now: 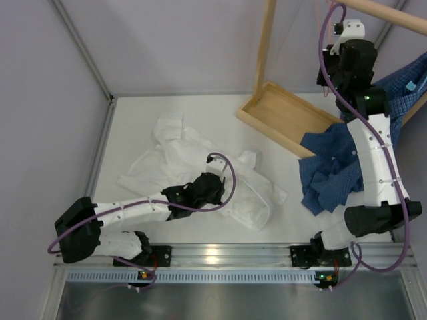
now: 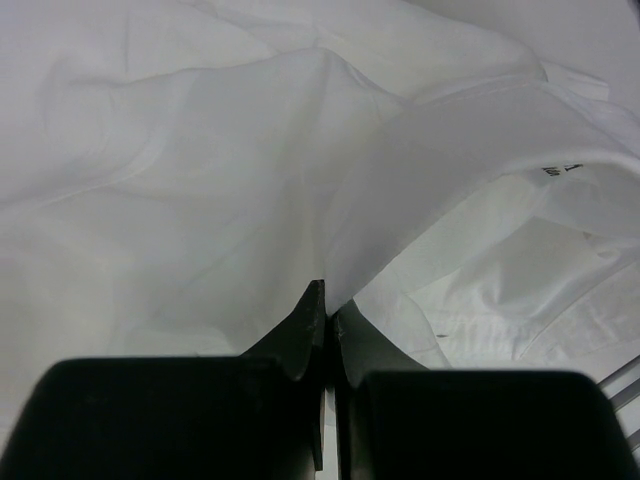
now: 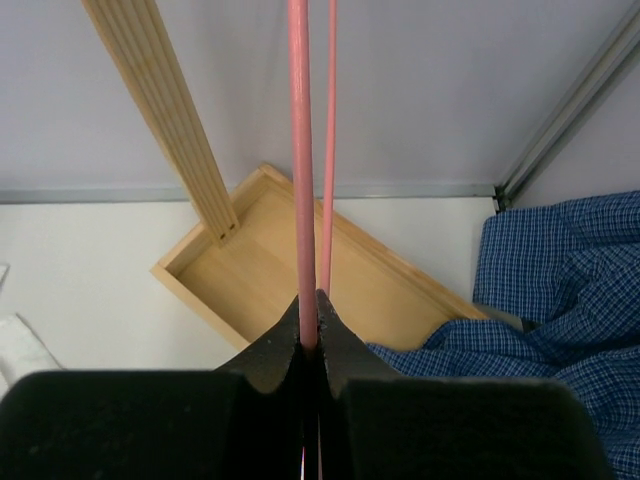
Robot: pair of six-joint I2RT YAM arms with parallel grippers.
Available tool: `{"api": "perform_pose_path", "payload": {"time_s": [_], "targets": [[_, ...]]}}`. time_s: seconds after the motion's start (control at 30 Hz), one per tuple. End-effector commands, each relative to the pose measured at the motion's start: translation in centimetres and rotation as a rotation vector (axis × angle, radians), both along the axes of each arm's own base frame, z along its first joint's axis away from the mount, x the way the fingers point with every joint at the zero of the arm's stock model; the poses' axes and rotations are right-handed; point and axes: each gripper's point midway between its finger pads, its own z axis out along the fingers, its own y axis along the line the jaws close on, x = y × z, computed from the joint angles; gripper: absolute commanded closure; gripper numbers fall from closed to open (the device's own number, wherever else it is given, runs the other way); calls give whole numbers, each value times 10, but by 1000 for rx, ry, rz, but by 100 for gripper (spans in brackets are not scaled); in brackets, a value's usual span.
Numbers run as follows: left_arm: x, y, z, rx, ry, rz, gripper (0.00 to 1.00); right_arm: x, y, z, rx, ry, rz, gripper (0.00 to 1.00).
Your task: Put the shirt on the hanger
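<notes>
The left pincer [image 2: 326, 297] is clenched on a raised fold of the large, wrinkled white thin-fabric shirt [image 1: 175, 162], its two fingers pressed together with the cloth between them. That shirt lies spread and rumpled on the white surface [image 1: 220, 117], left of centre and toward the near edge. The left arm reaches low across it from the near left corner.

The right pincer [image 3: 312, 300] is held high at the far right and grasps the thin pink wire hanger [image 3: 299, 150], its jaws tight on the wire. Two pink strands of the one hanger run up from the fingers. Its hook is out of sight.

Below stands one light wooden rack frame [image 1: 280, 117], with a shallow tray base and an upright post. One blue checked button-up shirt [image 1: 327, 167] is heaped against the tray's right end. It lies apart from the white shirt.
</notes>
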Motion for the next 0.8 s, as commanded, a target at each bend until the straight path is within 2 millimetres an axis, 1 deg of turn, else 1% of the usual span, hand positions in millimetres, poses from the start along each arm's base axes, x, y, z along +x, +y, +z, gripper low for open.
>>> {"api": "perform_pose_path", "payload": {"time_s": [0.0,0.07,0.1,0.13,0.17,0.2,0.23,0.27,0.3,0.33,0.37,0.4,0.43,0.47,0.5,0.57,0.6,0.63,0.67,0.7,0.73,0.77], "targets": [[4,-6,18,-67,-35,9,100,-15,-8,62,9,-167,8,100],[5,-6,22,-78,-40,13,100,-18,-5,64,16,-173,30,100],[5,-4,21,-70,-38,20,100,-22,-3,66,22,-177,41,100],[8,-2,27,-77,-46,45,100,-26,-1,65,25,-174,55,100],[9,0,28,-72,-48,61,100,-30,2,63,30,-166,72,100],[9,5,28,-56,-36,86,100,-40,7,58,46,-151,104,100],[15,11,31,-42,-50,127,100,-49,11,49,54,-118,128,100],[20,12,39,-49,-56,150,100,-65,22,35,82,-84,193,100],[23,14,44,-50,-58,167,100,-74,27,23,97,-51,226,100],[24,18,45,-41,-50,181,100,-85,33,12,112,-23,262,100],[27,18,49,-46,-48,188,100,-100,48,-2,151,18,346,100],[36,20,59,-64,-51,211,100,-124,55,-24,172,58,397,100],[39,23,60,-57,-41,218,100,-140,64,-35,194,79,458,100],[41,22,59,-58,-24,211,100,-155,72,-47,229,107,500,100],[52,26,69,-70,-32,230,100,-184,86,-71,265,147,602,100],[64,28,74,-70,-34,232,100,-220,104,-91,300,176,752,100],[77,35,70,-58,-18,253,100,-242,109,-105,309,166,790,100],[87,35,79,-77,-14,258,100,-253,112,-108,323,157,807,100],[94,37,79,-87,0,256,100,-271,115,-112,332,145,843,100],[106,41,74,-98,38,259,100,-283,117,-118,340,175,867,100],[116,40,84,-122,34,260,100,-291,117,-122,349,189,882,100],[125,47,85,-122,43,278,100,-302,119,-124,352,200,912,100]]}}
